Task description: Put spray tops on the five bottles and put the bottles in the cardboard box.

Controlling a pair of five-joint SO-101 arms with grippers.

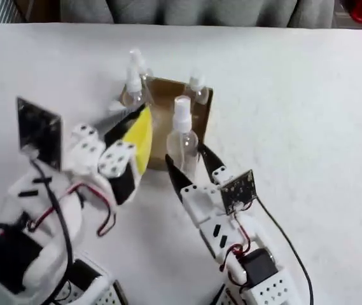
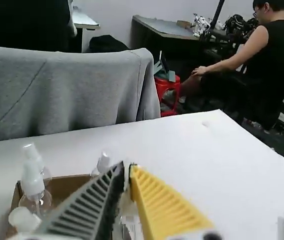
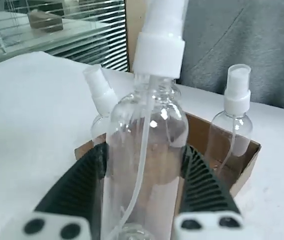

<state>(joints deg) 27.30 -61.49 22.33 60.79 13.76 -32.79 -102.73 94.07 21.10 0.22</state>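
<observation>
Right arm's jaws (image 1: 184,153) – near centre of the tabletop (image 1: 308,95), closed on the body of a clear bottle (image 1: 182,135). The bottle is upright, with its white spray top (image 1: 181,113) fitted and a dip tube inside. It is at the near edge of the cardboard box (image 1: 161,95); whether its base is already inside the box cannot be told.

Left arm's jaws (image 1: 144,111) – one grey, one yellow, pressed together at the tips, with nothing visible between them. They are raised over the left side of the box, just left of the held bottle.

Cardboard box – open-topped, just beyond both arms. Inside it:
- two capped bottles (image 1: 133,92) close together at the far left
- one capped bottle (image 1: 197,89) at the far right
- a further white cap (image 2: 22,217) low at one corner, which may belong to a fourth bottle

Progress, as judged: every bottle in view has its top on, and most are boxed. The held one is not yet released. The full count of five cannot be confirmed.

Obstruction, as judged: the near middle of the box looks free. The left arm's jaws crowd its left side, and the standing bottles could be knocked over.

Beyond the far edge of the tabletop – a grey cloth (image 2: 57,85) and a red stool (image 2: 169,87).
</observation>
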